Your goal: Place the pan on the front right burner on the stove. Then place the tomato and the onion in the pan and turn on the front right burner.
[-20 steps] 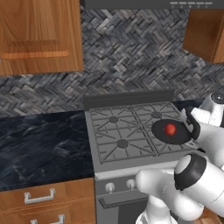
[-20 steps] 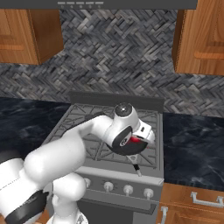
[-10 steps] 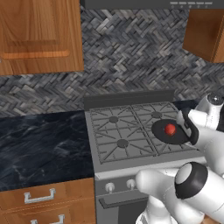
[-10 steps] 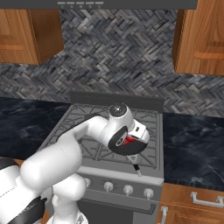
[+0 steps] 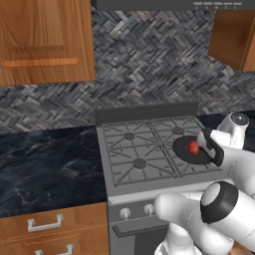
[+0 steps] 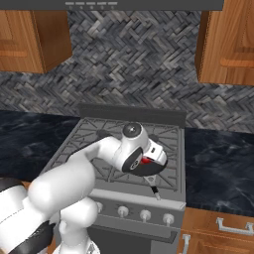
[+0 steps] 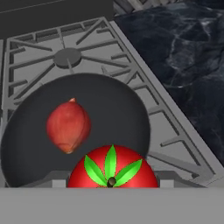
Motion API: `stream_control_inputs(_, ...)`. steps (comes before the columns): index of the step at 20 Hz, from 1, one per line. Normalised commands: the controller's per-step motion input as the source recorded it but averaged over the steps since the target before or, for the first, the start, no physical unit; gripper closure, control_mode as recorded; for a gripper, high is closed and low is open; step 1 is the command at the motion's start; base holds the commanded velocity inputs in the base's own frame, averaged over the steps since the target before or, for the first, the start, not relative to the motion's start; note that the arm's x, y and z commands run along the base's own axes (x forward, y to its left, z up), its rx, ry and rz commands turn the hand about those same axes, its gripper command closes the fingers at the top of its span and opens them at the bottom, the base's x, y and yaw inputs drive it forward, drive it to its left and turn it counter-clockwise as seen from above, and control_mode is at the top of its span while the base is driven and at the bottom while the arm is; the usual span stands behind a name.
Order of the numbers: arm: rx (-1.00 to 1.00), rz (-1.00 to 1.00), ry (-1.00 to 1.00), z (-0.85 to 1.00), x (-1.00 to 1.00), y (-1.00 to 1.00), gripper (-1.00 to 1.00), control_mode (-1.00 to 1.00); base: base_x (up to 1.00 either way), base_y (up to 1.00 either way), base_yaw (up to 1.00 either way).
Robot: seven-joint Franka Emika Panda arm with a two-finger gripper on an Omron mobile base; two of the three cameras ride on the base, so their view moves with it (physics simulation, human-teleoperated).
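Note:
The dark pan (image 7: 124, 109) rests on the stove (image 5: 134, 164) at the front right, covering that burner. In it lies the dull red-brown onion (image 7: 68, 126). The bright red tomato (image 7: 113, 173) with its green top sits between my fingertips, low over the pan's near rim. My gripper (image 7: 112, 183) is shut on it. From the left base view the onion (image 5: 192, 147) shows as a red spot in the pan (image 5: 183, 153), near the tip of my gripper (image 5: 201, 145). In the right base view my hand covers most of the pan; its thin handle (image 6: 155, 190) sticks out toward the stove front.
White knobs (image 6: 145, 215) line the stove front below the pan. The rear right burner (image 7: 67, 56) lies just beyond the pan. Dark marble counter (image 7: 188, 65) runs to the right of the stove, and more counter (image 5: 45, 159) to its left. Wooden cabinets hang above.
My hand has shifted slightly left and down over the pan with the tomato in it. Pan and stove have not moved.

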Motion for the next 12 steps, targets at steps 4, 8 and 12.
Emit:
stream_control_inputs(4, 0.0, 0.0, 0.0, -0.14, 0.2, 0.15, 1.0, -1.0, 0.0, 0.0, 0.0)
stream_control_inputs(8, -0.01, 0.0, 0.0, -0.31, 0.13, 0.04, 1.0, -1.0, 0.0, 0.0, 0.0)
stream_control_inputs(12, -0.02, 0.0, 0.0, -0.29, 0.02, -0.01, 1.0, -1.0, 0.0, 0.0, 0.0)
